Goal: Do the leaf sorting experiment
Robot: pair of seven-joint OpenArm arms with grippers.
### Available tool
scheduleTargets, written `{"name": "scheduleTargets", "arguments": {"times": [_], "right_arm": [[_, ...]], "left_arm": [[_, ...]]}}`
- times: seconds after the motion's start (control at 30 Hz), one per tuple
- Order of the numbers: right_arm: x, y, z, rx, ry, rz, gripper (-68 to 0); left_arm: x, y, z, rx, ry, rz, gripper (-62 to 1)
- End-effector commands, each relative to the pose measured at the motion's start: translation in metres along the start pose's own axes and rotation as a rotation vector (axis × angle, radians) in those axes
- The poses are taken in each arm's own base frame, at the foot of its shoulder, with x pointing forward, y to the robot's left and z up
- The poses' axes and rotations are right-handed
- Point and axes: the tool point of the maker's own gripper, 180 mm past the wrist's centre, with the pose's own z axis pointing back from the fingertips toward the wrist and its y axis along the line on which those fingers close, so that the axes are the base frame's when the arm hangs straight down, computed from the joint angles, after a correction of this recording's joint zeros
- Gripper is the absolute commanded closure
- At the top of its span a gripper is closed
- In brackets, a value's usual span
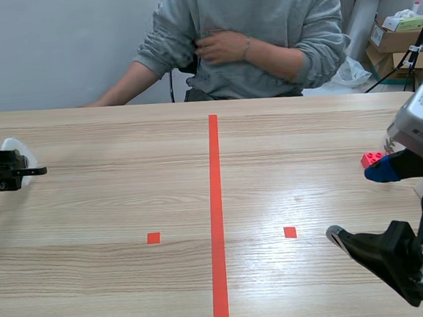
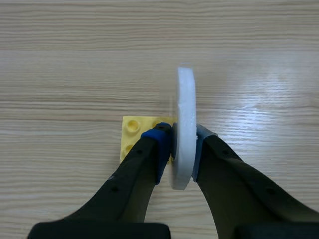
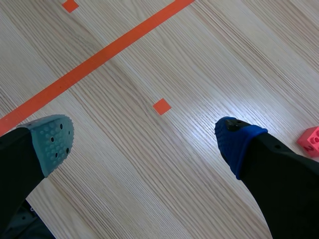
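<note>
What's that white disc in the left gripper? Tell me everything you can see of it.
The white disc is thick, matte and round-edged, foam-like by its look. It stands on edge, seen rim-on, pinched between the two pads of the left gripper, which press its flat faces; most of it reaches ahead of the fingers. A yellow studded block lies on the table beside and under it; whether they touch cannot be told.
</note>
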Motion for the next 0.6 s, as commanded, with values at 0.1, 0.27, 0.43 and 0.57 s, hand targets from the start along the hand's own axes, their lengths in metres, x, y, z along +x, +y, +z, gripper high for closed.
{"name": "scheduleTargets", "arguments": {"times": [0.1,0.27,0.43,0.57], "right_arm": [[0.01,-0.005,0.001,-0.014,-0.037,0.006,-57.8],[0.01,-0.005,0.001,-0.014,-0.037,0.006,-57.8],[0.01,-0.005,0.001,-0.014,-0.037,0.006,-57.8],[0.01,-0.005,0.001,-0.014,-0.037,0.006,-57.7]], "left_arm": [[0.003,0.002,0.0,0.003,-0.013,-0.026,-4.0],[0.0,0.002,0.0,0.004,-0.01,-0.027,-4.0],[-0.002,0.003,0.0,0.007,0.003,-0.065,-4.1],[-0.005,0.003,0.0,0.008,0.015,-0.112,-4.2]]}}
